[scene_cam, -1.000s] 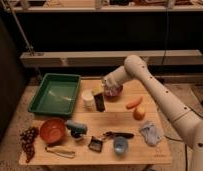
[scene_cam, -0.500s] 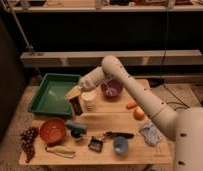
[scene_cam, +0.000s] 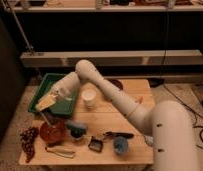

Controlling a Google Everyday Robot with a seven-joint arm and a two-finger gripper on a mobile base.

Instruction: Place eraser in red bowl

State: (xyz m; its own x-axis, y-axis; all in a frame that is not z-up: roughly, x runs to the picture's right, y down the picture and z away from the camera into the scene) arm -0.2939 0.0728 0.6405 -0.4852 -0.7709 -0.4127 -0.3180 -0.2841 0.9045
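My gripper (scene_cam: 47,113) hangs at the table's left side, just above the red bowl (scene_cam: 52,132) and in front of the green tray. It is shut on the eraser (scene_cam: 45,103), whose dark face shows tilted at the gripper's tip. The eraser's dark body merges with the fingers, so its lower end is hard to make out. The red bowl stands near the front left of the table, and its rim is partly covered by the gripper. My arm reaches from the right in a high arc over the table's middle.
A green tray (scene_cam: 62,86) lies behind the bowl. A white cup (scene_cam: 89,97) stands mid-table, with a dark purple bowl (scene_cam: 116,83) behind the arm. Grapes (scene_cam: 28,140), a teal object (scene_cam: 75,128), a brush (scene_cam: 118,135) and a blue cup (scene_cam: 120,145) lie along the front.
The arm has swung left across the table. The gripper carried the eraser from the white cup, past the tray's front edge, to above the red bowl.
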